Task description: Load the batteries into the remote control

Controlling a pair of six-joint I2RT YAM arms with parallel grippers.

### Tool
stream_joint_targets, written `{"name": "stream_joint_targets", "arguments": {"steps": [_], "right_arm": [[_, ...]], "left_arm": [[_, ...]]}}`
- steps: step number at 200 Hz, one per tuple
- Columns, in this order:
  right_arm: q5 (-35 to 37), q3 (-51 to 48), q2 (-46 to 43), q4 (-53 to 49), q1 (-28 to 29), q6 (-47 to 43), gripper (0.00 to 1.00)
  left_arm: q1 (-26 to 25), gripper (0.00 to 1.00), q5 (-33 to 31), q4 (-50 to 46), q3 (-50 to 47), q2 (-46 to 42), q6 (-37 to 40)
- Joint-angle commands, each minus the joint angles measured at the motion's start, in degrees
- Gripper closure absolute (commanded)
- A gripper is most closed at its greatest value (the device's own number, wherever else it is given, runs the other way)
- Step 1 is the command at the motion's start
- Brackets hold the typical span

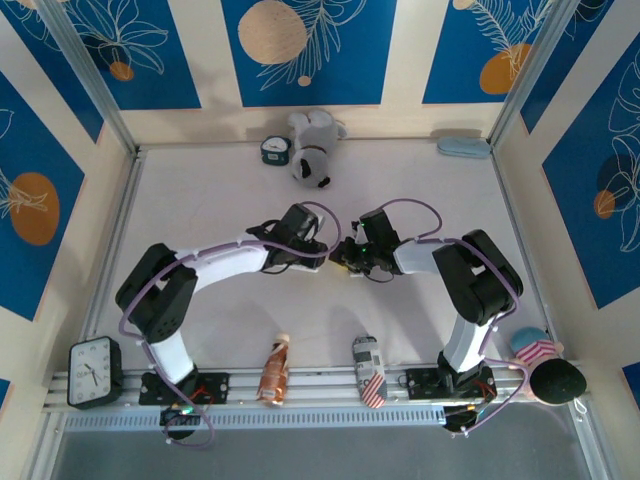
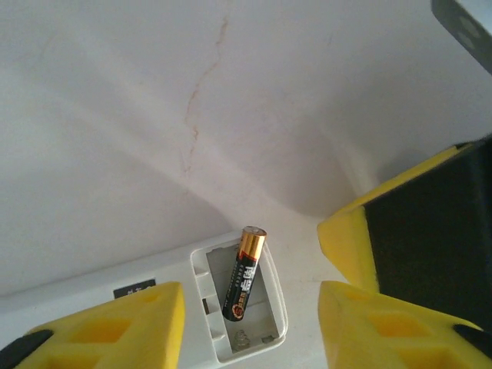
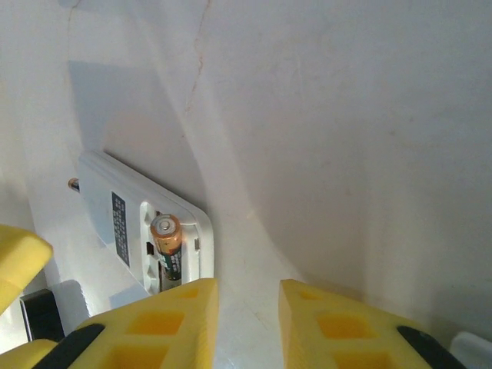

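The remote control (image 2: 154, 288) lies white back up on the table, its battery bay open. One battery (image 2: 244, 273) rests slanted in the bay, its coppery end propped on the rim. My left gripper (image 2: 252, 307) is open, its yellow fingers (image 2: 115, 327) straddling the remote's bay end. In the right wrist view the remote control (image 3: 115, 207) and the battery (image 3: 166, 237) sit just left of my right gripper (image 3: 247, 296), which is open over bare table. A small coppery tip (image 3: 73, 184) pokes out behind the remote's far end. Both grippers, left (image 1: 318, 255) and right (image 1: 350, 260), meet at mid-table.
A plush toy (image 1: 315, 145) and small clock (image 1: 275, 150) stand at the back, with a blue case (image 1: 463, 147) at back right. Near the front rail are an alarm clock (image 1: 95, 370), a bottle (image 1: 275, 370), a can (image 1: 368, 372) and a striped cup (image 1: 535, 350).
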Motion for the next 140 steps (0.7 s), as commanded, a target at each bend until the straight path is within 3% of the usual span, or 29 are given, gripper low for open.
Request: {"name": "stream_joint_targets", "arguments": {"steps": [1,23,36,59,96,140], "right_arm": [[-1.8,0.2,-1.6,0.0,0.2,-0.9,0.71],[-2.0,0.4,-2.2,-0.4,0.2,-2.4,0.69],[-1.2,0.5,-2.9,-1.0,0.3,-3.7,0.67],[0.9,1.3,-4.1,-3.8,0.7,-6.2,0.64],[3.4,3.9,-5.5,-8.9,1.6,-8.8,0.63],[6.0,6.0,-4.4,-12.6,3.7,-7.7,0.66]], "left_arm": [[0.3,0.37,-3.0,-1.8,0.3,-3.3,-4.5],[0.3,0.35,-4.0,-1.0,-2.6,-6.8,-6.8],[0.4,0.16,-5.1,-0.9,-5.1,-9.3,-8.8],[0.4,0.00,-6.1,1.3,-11.3,-14.9,-13.2],[0.9,0.00,-6.2,8.1,-23.4,-22.1,-21.9],[0.9,0.00,-5.6,11.0,-27.4,-23.5,-20.4]]}}
